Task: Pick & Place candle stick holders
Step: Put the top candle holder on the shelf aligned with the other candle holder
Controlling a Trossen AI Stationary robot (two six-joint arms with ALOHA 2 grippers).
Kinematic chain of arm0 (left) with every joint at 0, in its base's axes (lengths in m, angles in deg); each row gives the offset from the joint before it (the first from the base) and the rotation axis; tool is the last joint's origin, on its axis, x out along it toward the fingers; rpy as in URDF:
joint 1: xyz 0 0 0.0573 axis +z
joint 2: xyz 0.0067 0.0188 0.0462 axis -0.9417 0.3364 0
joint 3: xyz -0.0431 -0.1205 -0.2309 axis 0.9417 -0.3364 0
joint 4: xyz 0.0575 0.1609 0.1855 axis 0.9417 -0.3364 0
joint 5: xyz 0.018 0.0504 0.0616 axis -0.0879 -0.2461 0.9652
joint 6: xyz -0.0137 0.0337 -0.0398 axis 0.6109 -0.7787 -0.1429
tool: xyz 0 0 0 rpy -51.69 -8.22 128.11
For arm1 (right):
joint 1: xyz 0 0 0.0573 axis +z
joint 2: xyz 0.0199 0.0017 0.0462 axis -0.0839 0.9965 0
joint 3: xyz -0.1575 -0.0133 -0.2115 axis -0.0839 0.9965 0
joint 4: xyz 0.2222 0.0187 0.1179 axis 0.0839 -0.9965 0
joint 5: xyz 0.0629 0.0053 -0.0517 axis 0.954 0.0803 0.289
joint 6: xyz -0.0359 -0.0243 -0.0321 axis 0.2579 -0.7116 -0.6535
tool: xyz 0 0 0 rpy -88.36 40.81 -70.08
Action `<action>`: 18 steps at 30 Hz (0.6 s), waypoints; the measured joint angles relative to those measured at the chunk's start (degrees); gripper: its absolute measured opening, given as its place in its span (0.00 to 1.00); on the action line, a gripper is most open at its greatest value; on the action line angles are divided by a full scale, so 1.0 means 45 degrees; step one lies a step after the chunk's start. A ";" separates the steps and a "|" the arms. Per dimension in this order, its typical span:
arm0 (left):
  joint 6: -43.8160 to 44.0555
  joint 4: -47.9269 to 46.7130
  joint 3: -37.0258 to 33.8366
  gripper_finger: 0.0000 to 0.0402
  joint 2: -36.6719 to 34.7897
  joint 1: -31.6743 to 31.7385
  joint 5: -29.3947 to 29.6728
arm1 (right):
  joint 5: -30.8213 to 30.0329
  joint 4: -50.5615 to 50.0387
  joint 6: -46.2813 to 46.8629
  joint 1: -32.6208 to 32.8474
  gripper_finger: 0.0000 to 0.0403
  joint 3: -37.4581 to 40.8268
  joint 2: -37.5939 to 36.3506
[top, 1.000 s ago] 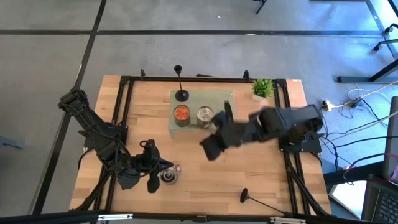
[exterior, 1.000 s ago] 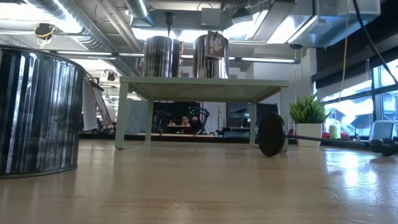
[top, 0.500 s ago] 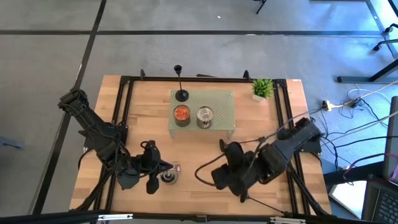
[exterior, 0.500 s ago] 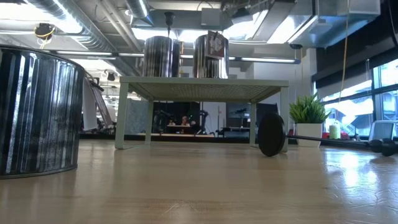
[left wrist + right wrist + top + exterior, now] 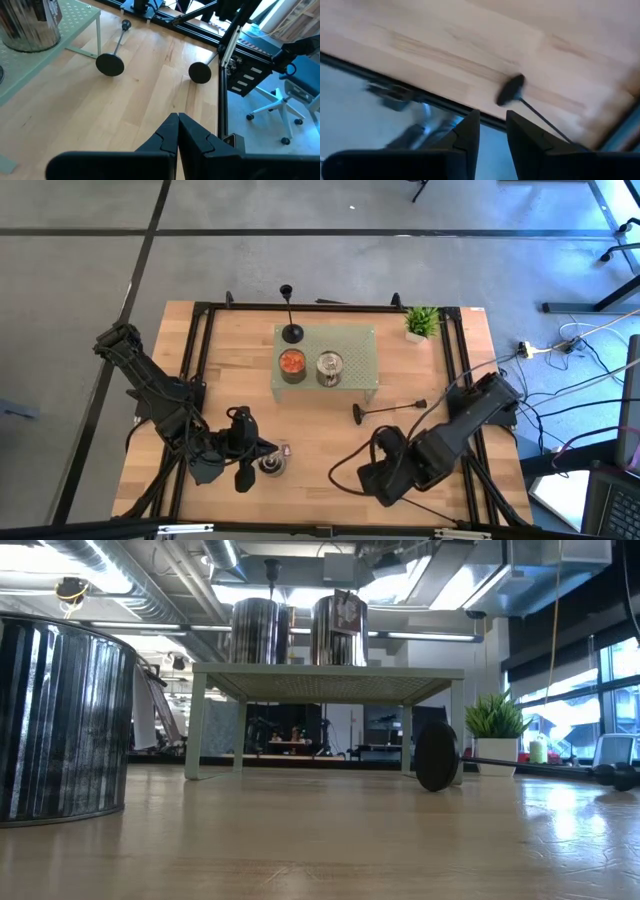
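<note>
One black candle stick holder (image 5: 291, 332) stands upright on the far left corner of the green shelf (image 5: 360, 365). A second (image 5: 385, 410) lies on its side on the table just in front of the shelf, its round base (image 5: 436, 755) on edge. A third (image 5: 511, 90) lies at the table's near edge, right below my right gripper (image 5: 492, 137). That gripper points straight down with a narrow gap between its fingers and nothing in it. My left gripper (image 5: 177, 132) hangs shut over the near left of the table (image 5: 320, 440).
An orange-topped can (image 5: 291, 363) and a silver can (image 5: 329, 365) stand on the shelf. Another silver can (image 5: 270, 465) stands by my left gripper. A small potted plant (image 5: 422, 322) sits at the far right corner. Black frame rails (image 5: 200, 350) run along the table's sides.
My right gripper has swung from beside the shelf toward the table's near edge and come down, tipping and rolling until it points straight down over the holder lying there. The holder in front of the shelf has come into view from under the arm.
</note>
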 joint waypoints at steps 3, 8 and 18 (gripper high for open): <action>-0.0005 0.0000 0.0000 0.00 0.0000 0.0000 -0.0005 | 0.0894 0.0011 0.0162 -0.0027 0.24 0.0777 0.0019; -0.0005 0.0000 0.0000 0.00 0.0000 0.0000 -0.0025 | 0.1030 0.0214 -0.0061 -0.0016 0.24 0.1449 0.0015; -0.0233 -0.0015 0.0000 0.00 0.0000 0.0000 -0.0039 | 0.2060 0.1549 0.0095 0.0172 0.24 0.2366 0.0015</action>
